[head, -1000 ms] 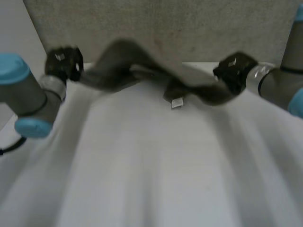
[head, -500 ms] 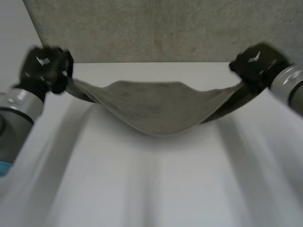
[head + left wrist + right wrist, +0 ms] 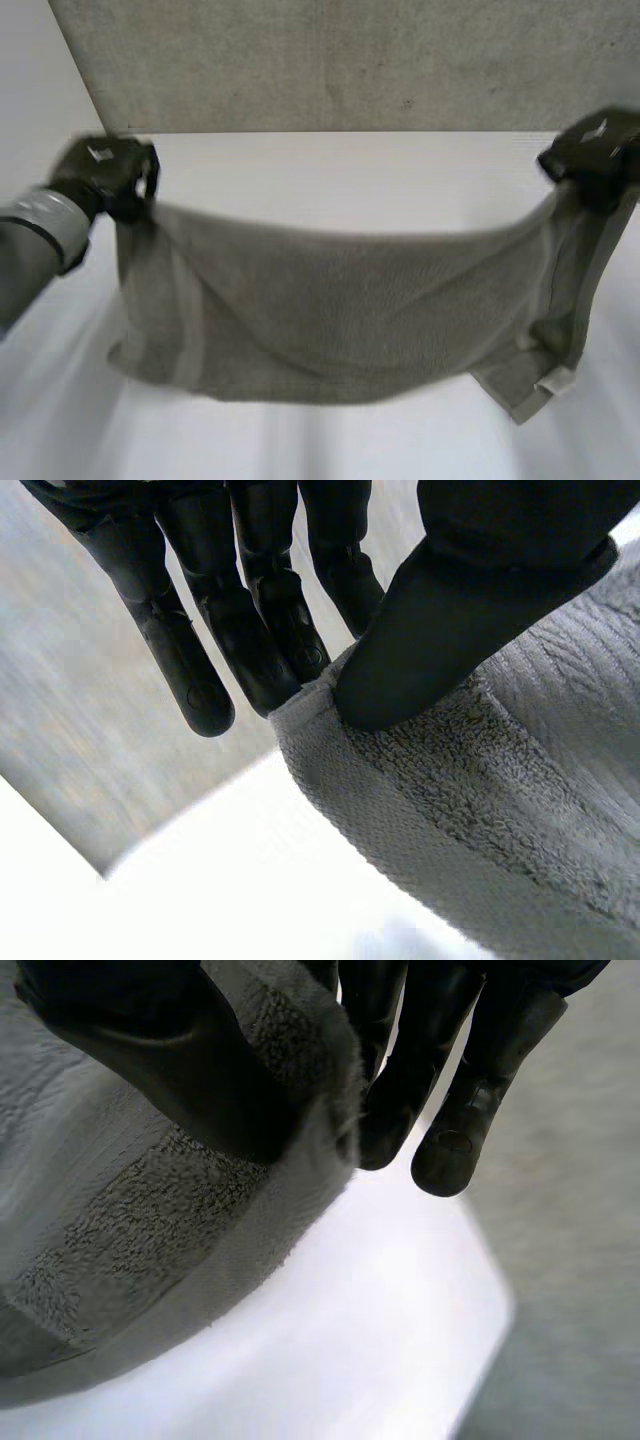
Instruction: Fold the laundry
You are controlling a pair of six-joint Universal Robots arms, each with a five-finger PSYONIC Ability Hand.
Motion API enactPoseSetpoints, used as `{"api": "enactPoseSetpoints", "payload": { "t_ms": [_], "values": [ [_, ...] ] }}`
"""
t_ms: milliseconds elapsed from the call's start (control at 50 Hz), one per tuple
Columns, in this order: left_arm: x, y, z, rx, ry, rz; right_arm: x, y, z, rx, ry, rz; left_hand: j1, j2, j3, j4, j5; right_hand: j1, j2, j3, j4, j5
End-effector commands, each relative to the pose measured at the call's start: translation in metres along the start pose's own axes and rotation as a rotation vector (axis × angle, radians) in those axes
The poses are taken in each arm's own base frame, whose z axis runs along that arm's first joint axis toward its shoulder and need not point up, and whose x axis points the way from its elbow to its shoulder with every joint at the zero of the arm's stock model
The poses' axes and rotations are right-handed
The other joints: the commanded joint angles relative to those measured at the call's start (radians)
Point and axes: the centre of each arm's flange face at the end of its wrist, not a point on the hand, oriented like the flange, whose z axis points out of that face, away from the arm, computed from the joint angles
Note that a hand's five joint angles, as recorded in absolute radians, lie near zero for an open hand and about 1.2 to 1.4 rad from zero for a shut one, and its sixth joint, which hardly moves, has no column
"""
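Grey towel hangs spread over the white bench, long axis left to right, one top corner pinched in the left robot hand, the other in the right robot hand.
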Motion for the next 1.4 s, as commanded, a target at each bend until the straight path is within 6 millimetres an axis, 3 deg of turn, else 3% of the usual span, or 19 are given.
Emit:
{"api": "enactPoseSetpoints", "payload": {
  "t_ms": [20,100,180,200,220,240,260,280,300,320,400,520,700,840,880,980,1100,1200,1400],
  "values": [
    [0.004,0.041,0.044,-0.12,-0.004,0.109,-0.033,0.032,0.049,-0.099,-0.139,-0.04,0.232,0.179,0.18,0.178,0.2,0.063,0.048,0.049,0.052,0.056],
    [0.004,0.026,0.065,-0.052,-0.018,0.134,-0.03,0.02,0.076,-0.05,-0.067,-0.082,0.232,0.179,0.18,0.178,0.2,0.063,0.048,0.049,0.052,0.056],
    [-0.012,-0.042,0.086,0.177,-0.08,0.158,0.005,-0.016,0.083,0.083,0.143,-0.113,0.232,0.179,0.18,0.178,0.2,0.063,0.048,0.049,0.052,0.056],
    [-0.02,-0.073,0.087,0.281,-0.119,0.167,0.031,-0.043,0.076,0.188,0.287,-0.128,0.232,0.179,0.18,0.178,0.2,0.063,0.048,0.049,0.052,0.056],
    [-0.021,-0.073,0.087,0.282,-0.12,0.168,0.057,-0.073,0.06,0.319,0.44,-0.131,0.232,0.179,0.18,0.178,0.2,0.063,0.048,0.049,0.052,0.056],
    [-0.029,-0.107,0.086,0.401,-0.159,0.171,0.058,-0.073,0.06,0.321,0.442,-0.131,0.232,0.179,0.18,0.178,0.2,0.063,0.048,0.049,0.052,0.056],
    [-0.029,-0.107,0.086,0.402,-0.159,0.171,0.082,-0.104,0.037,0.47,0.593,-0.111,0.232,0.179,0.18,0.178,0.2,0.063,0.048,0.049,0.052,0.056],
    [-0.035,-0.147,0.079,0.555,-0.205,0.155,0.082,-0.104,0.037,0.472,0.595,-0.11,0.232,0.179,0.18,0.178,0.2,0.063,0.048,0.049,0.052,0.056],
    [-0.036,-0.148,0.078,0.556,-0.206,0.154,0.101,-0.136,0.004,0.653,0.723,-0.049,0.232,0.179,0.18,0.178,0.2,0.063,0.048,0.049,0.052,0.056],
    [-0.045,-0.182,0.066,0.69,-0.265,0.1,0.114,-0.151,-0.021,0.783,0.78,0.033,0.232,0.179,0.18,0.178,0.2,0.063,0.048,0.049,0.052,0.056],
    [-0.064,-0.216,0.042,0.853,-0.355,-0.07,0.117,-0.155,-0.039,0.843,0.733,0.129,0.232,0.179,0.18,0.178,0.2,0.063,0.048,0.049,0.052,0.056],
    [-0.059,-0.19,0.052,0.769,-0.322,-0.129,0.074,-0.116,0.008,0.582,0.481,0.085,0.232,0.179,0.18,0.178,0.2,0.063,0.048,0.049,0.052,0.056],
    [-0.019,-0.065,0.076,0.423,-0.185,-0.132,-0.006,-0.045,0.053,0.225,0.147,-0.034,0.232,0.179,0.18,0.178,0.2,0.063,0.048,0.049,0.052,0.056],
    [0.015,0.016,0.069,0.292,-0.053,-0.121,-0.062,0.007,0.077,0.101,-0.026,-0.011,0.232,0.179,0.18,0.178,0.2,0.063,0.048,0.049,0.052,0.056],
    [0.03,0.057,0.064,0.222,-0.012,-0.095,-0.077,0.02,0.082,0.087,-0.06,-0.01,0.232,0.179,0.18,0.178,0.2,0.063,0.048,0.049,0.052,0.056],
    [0.039,0.098,0.053,0.112,0.008,-0.012,-0.11,0.05,0.09,0.053,-0.109,-0.01,0.232,0.179,0.18,0.178,0.2,0.063,0.048,0.049,0.052,0.056],
    [0.035,0.113,0.041,0.037,0.0,0.061,-0.119,0.06,0.082,0.038,-0.097,-0.015,0.232,0.179,0.18,0.178,0.2,0.063,0.048,0.049,0.052,0.056],
    [0.01,0.094,0.023,0.029,-0.061,0.107,-0.107,0.048,0.059,0.082,-0.056,-0.024,0.232,0.179,0.18,0.178,0.2,0.063,0.048,0.049,0.052,0.056],
    [-0.035,0.035,-0.025,0.135,-0.192,0.105,-0.027,0.028,-0.001,0.176,0.219,0.002,0.232,0.179,0.18,0.178,0.2,0.063,0.048,0.049,0.052,0.056]
  ]
}}
